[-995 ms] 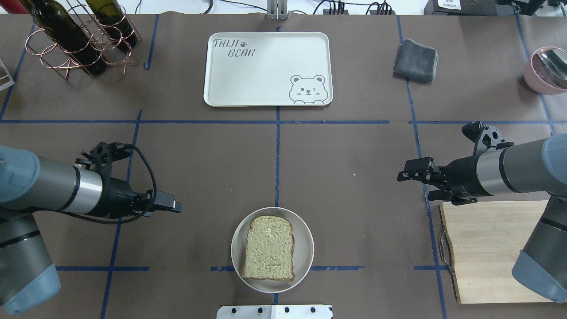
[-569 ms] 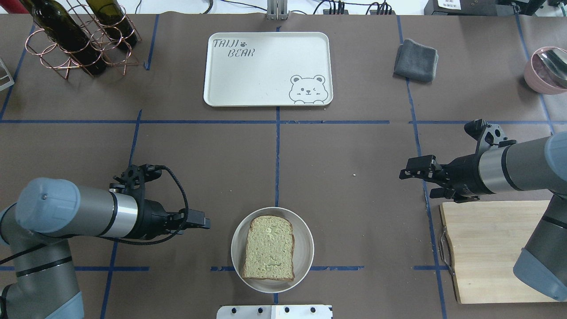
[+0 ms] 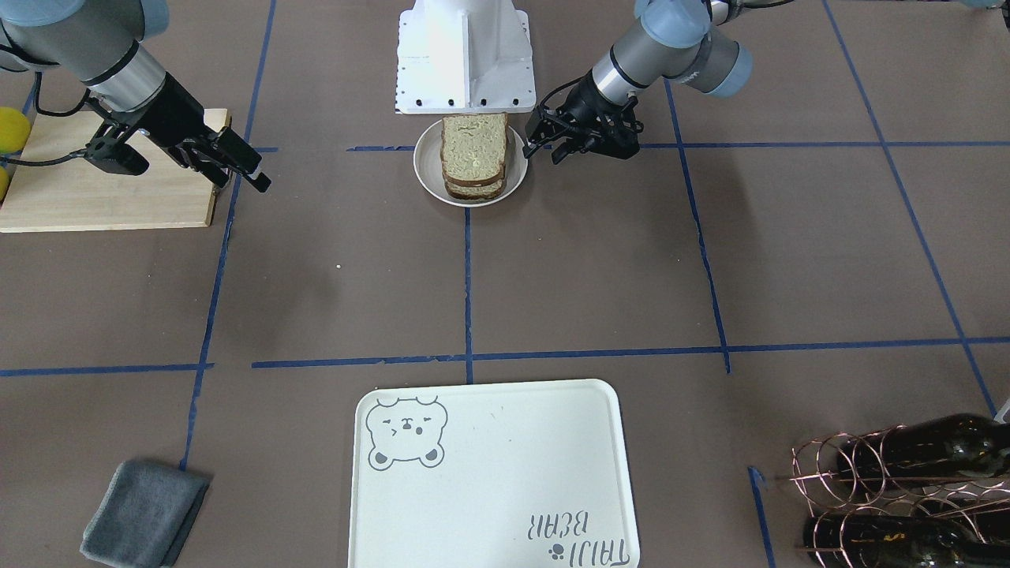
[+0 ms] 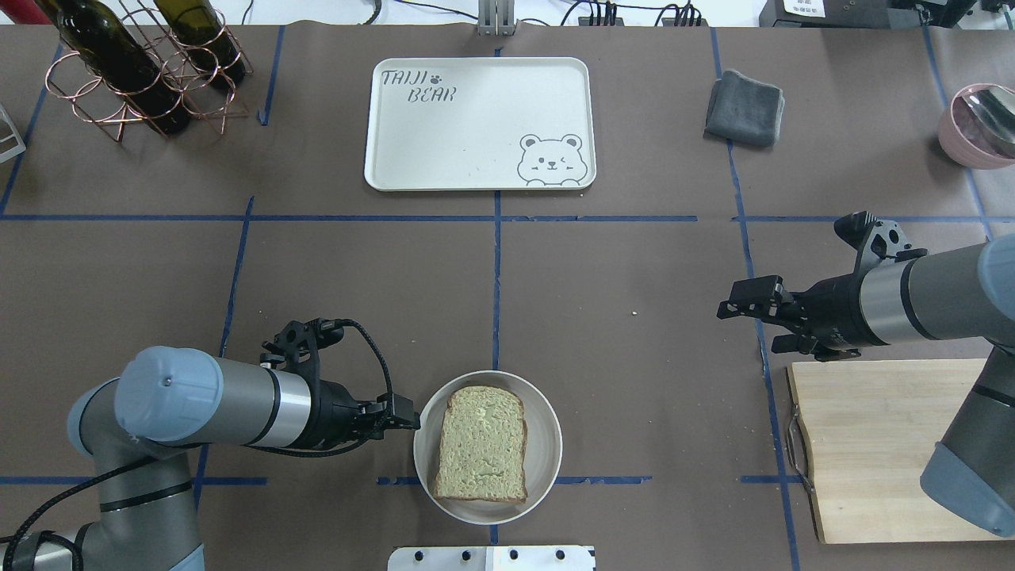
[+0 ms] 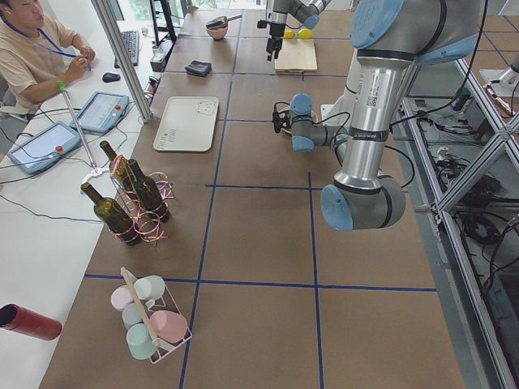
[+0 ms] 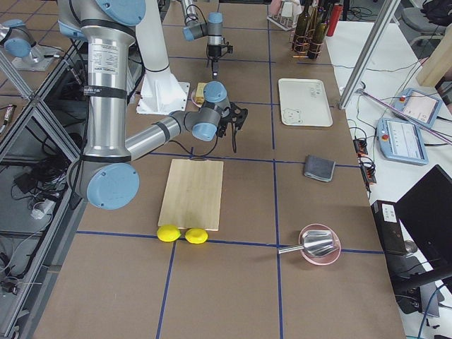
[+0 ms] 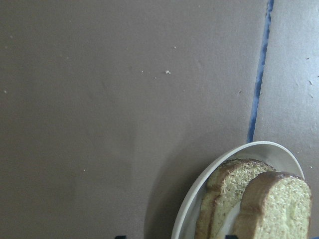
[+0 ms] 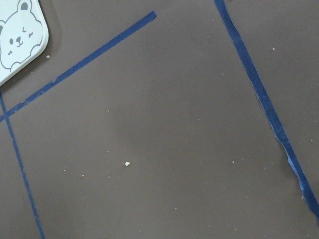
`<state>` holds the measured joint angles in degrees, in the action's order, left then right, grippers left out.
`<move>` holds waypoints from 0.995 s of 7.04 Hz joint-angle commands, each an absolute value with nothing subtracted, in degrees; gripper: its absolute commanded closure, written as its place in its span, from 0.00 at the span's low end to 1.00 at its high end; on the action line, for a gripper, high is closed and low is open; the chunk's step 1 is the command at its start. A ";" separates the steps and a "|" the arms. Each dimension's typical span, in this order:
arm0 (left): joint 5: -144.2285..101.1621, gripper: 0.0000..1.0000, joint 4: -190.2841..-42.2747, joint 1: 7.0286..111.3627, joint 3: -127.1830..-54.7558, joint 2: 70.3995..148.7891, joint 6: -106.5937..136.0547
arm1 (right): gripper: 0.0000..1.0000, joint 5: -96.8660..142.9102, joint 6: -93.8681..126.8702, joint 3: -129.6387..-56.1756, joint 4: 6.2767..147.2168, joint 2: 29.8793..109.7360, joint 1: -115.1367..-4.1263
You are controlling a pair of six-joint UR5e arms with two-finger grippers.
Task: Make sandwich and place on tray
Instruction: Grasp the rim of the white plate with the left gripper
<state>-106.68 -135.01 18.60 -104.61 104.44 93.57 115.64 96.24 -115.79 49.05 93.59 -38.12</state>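
The sandwich (image 4: 481, 442) lies flat on a small round white plate (image 4: 547, 428) near the table's front edge: two tan slices with dark crust, a white layer between them in the left wrist view (image 7: 254, 204). My left gripper (image 4: 411, 422) is open and empty, low beside the plate's left rim, its tips just short of it; it shows across the table too (image 3: 538, 150). My right gripper (image 4: 745, 321) is open and empty above bare table, off the cutting board's far left corner. The cream bear tray (image 4: 480, 123) lies empty at the far centre.
A pale wooden cutting board (image 4: 880, 444) lies at the front right with two lemons (image 6: 180, 234) at its end. A grey cloth (image 4: 745, 107) and a pink bowl (image 4: 979, 127) sit at the far right. A wire rack of wine bottles (image 4: 143, 63) stands at the far left.
My left arm has swung down and to the right, bringing its gripper from mid-left of the table to the plate's left rim. My right gripper has stayed almost still.
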 commanded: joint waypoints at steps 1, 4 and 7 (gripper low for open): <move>-105.74 0.44 -135.00 16.28 -102.75 105.73 95.26 | 0.00 115.40 96.24 -115.49 48.95 93.17 -37.97; -104.06 0.51 -135.00 15.12 -102.39 106.00 95.45 | 0.00 115.40 96.24 -115.31 48.87 92.99 -37.97; -104.06 0.54 -135.00 14.50 -101.78 106.52 95.45 | 0.00 115.40 96.24 -114.96 48.69 92.99 -37.97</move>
